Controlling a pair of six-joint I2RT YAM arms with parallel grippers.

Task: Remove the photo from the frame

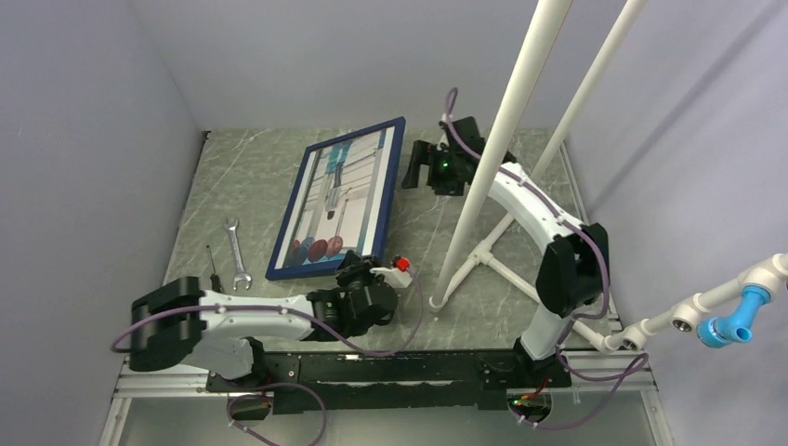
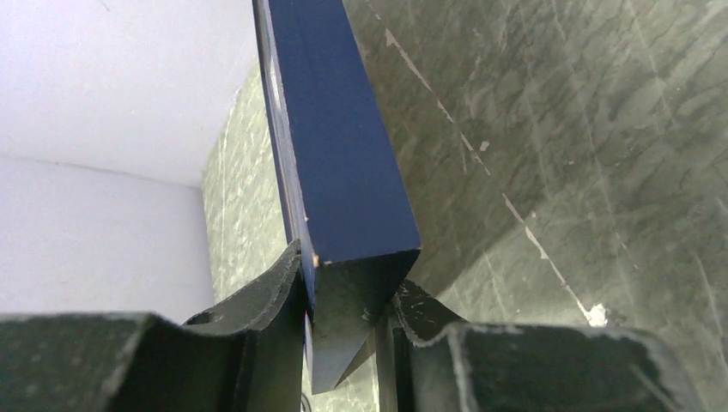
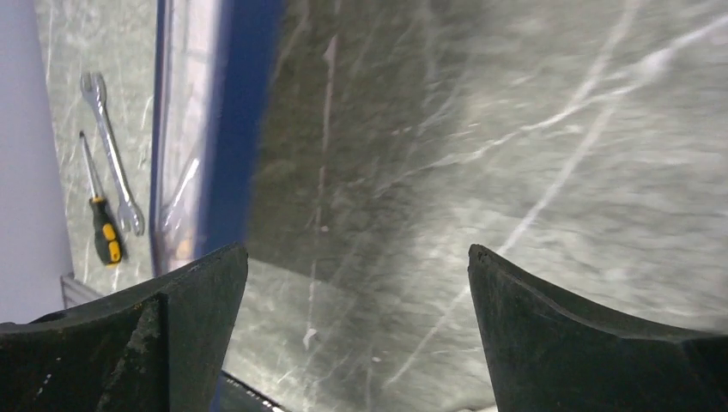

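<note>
Left gripper pinched onto the frame's near corner, the photo seated inside, face up; right gripper spread wide, empty, beside the far corner, bare table beneath

Blurred frame, far end cropped.

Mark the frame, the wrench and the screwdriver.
frame [image 2: 339, 146], left wrist view, navy side wall
wrench [image 1: 237, 251], top external view, mid shaft
screwdriver [image 3: 104, 227], right wrist view, yellow-black handle
</note>
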